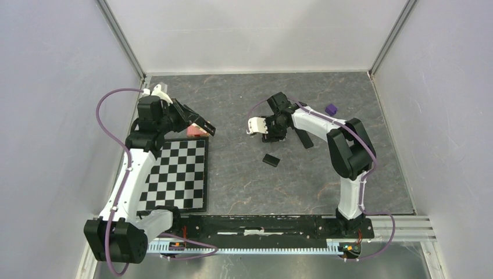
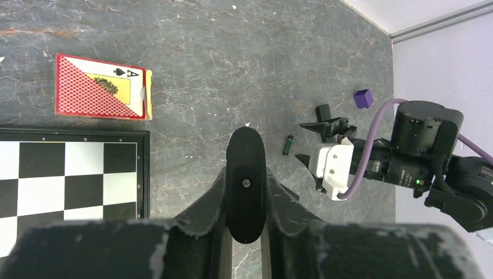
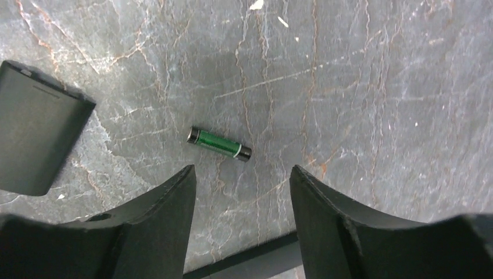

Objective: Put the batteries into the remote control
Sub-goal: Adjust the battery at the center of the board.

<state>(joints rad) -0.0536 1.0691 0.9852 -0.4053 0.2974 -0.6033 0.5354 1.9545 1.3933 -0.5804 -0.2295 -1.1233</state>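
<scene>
**Step in hand: battery pick-up.** The right gripper (image 3: 242, 174), jaws wide and empty, hovers over the green battery (image 3: 219, 144). The battery lies flat on the table (image 3: 378, 87) at 11 o'clock of the gap. The left gripper (image 2: 246, 192), at 9 o'clock overhead, has its jaws nearly closed on a black bar (image 2: 246, 151). The next move calls for centring over the cell, descending, and closing across its width.

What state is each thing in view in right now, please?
Left gripper: jaws shut on the remote control, held off the table.
Right gripper: jaws open, empty, hovering over the battery.
Battery: lying flat on the table, not loaded.
Battery cover: detached, lying on the table.
Card box: lying flat beside the chessboard.
</scene>
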